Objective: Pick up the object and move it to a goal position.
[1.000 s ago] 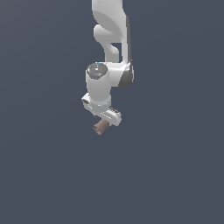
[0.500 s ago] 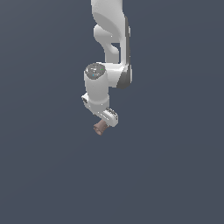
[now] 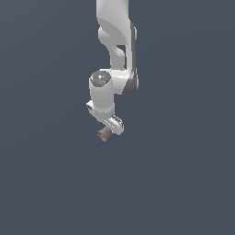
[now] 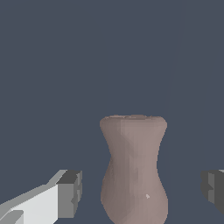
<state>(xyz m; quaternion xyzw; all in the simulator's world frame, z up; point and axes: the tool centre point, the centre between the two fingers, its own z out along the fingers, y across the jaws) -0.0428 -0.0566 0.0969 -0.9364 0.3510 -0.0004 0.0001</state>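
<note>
Gripper (image 3: 109,131) of the white Franka arm (image 3: 114,50) points downward against a flat dark slate-blue background (image 3: 183,174), and the small reddish-brown, vase-like piece with a paler pinkish round end (image 3: 105,134) sits right at its lower tip, on the side toward the exterior view's left. From that camera the piece appears tilted and partly tucked under the white finger block, so only its outer end is plainly visible. The wrist view shows the same object (image 4: 134,170) much larger: a waisted body, flared at the far end, narrowing in the middle and swelling again near the camera, its surface a dull pinkish brown. It stands between the two dark grey finger pads (image 4: 70,192), one on each side, and a clear strip of background shows between each pad and the object's flanks. The jaws are therefore spread apart and not pressing on the piece in this view, though contact nearer the camera, beyond the picture's edge, cannot be judged. No surface beneath the object can be made out in either view.
</note>
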